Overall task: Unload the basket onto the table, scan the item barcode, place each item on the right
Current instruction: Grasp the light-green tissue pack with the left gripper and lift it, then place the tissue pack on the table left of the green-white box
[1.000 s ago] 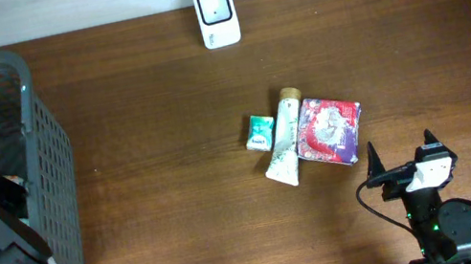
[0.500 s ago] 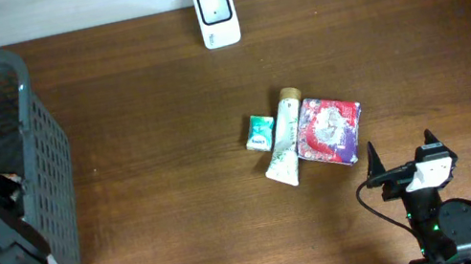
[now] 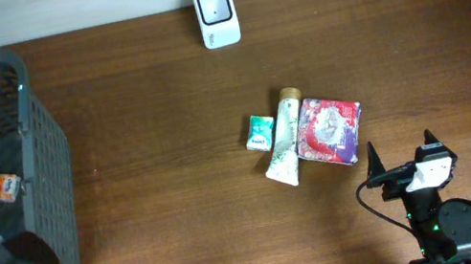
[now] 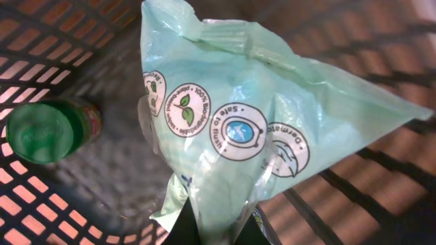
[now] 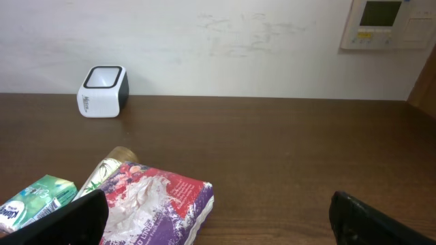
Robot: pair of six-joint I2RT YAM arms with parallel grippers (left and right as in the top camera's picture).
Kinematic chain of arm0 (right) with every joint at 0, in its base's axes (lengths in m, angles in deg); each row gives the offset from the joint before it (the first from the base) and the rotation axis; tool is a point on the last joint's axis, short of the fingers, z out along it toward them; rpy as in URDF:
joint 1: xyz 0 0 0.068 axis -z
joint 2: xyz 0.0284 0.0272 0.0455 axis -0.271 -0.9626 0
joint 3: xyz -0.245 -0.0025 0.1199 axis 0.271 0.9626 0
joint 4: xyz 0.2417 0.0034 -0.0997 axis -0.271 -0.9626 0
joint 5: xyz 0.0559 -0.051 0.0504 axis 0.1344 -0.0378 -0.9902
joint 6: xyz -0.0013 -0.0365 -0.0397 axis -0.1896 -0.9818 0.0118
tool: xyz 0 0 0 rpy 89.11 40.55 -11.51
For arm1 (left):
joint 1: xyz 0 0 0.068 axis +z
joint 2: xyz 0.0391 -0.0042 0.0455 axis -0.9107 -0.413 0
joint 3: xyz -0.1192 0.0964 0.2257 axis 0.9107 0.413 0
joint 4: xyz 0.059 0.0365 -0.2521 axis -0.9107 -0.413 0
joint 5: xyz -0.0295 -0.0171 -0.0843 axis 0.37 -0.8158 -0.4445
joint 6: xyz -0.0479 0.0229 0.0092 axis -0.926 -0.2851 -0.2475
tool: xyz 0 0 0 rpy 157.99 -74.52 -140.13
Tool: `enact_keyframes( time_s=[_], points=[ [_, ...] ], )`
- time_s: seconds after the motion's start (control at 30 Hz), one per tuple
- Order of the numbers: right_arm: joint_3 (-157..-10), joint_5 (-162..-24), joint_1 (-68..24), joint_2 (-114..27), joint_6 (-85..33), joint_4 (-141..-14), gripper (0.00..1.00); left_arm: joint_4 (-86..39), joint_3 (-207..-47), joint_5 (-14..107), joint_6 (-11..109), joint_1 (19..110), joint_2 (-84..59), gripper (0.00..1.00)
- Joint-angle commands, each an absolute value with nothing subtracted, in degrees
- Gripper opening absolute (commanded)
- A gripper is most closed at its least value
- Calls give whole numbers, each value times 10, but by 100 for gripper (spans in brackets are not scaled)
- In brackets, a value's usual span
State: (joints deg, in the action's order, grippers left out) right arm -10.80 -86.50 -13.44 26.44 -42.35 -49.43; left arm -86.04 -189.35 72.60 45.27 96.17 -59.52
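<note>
Bright, even light; soft shadows, sharp focus.

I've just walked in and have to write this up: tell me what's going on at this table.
The left gripper is shut on a pale green packet inside the basket, with a green-capped bottle nearby. The right gripper sits open near the front edge of the table, holding nothing. A box, tube and pouch lie mid-table; the scanner stands at the far edge. Nothing is at the scanner yet.
</note>
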Motion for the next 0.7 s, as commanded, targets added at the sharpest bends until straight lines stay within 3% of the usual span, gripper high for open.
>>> enact_keyframes(
  time_s=[0.0,0.17,0.33,0.47,0.67],
  points=[
    [-103,-864,-131,268,-425,-496,99,-861,-1911,702,465,936,-488,0],
    [-103,-864,-131,268,-425,-496,99,-861,-1911,701,476,852,-412,0],
    [-103,-864,-131,268,-425,-496,99,-861,-1883,692,492,707,-397,0],
    [-103,-864,-131,268,-425,-496,99,-853,-1808,692,488,585,-397,0],
    [-103,-864,-131,268,-425,-496,99,-726,-1627,692,488,453,-398,0]
  ],
)
